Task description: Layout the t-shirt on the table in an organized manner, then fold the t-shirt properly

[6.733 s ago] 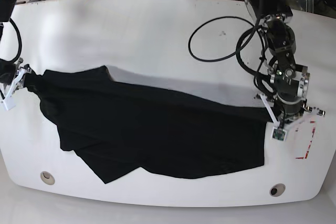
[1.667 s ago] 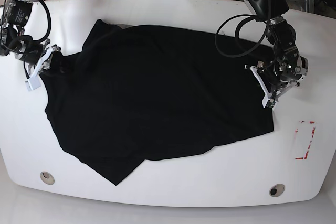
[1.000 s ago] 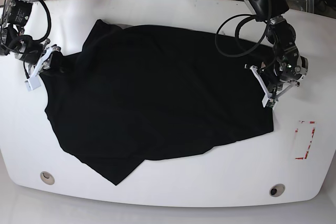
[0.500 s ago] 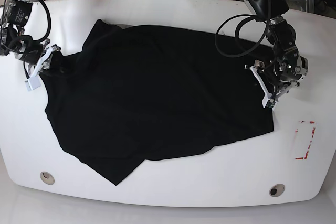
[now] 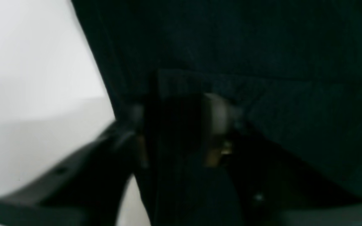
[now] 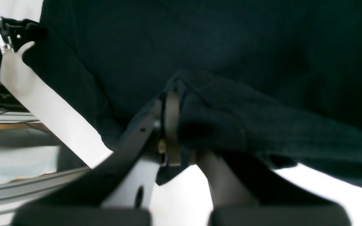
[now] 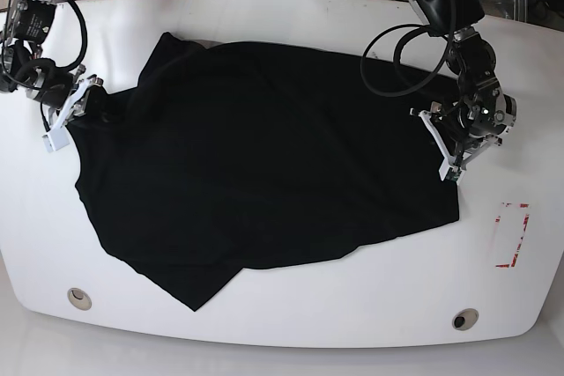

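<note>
While the t-shirt (image 7: 264, 165) lies spread across the middle of the table (image 7: 291, 323), you have only the right gripper clamped on it. Right gripper (image 7: 72, 116), at the left of the base frame, pinches a bunched fold at the shirt's left edge. Left gripper (image 7: 451, 143), at the right of the frame, is open over the shirt's right edge. Red tape rectangle (image 7: 513, 235) sits bare at lower right.
</note>
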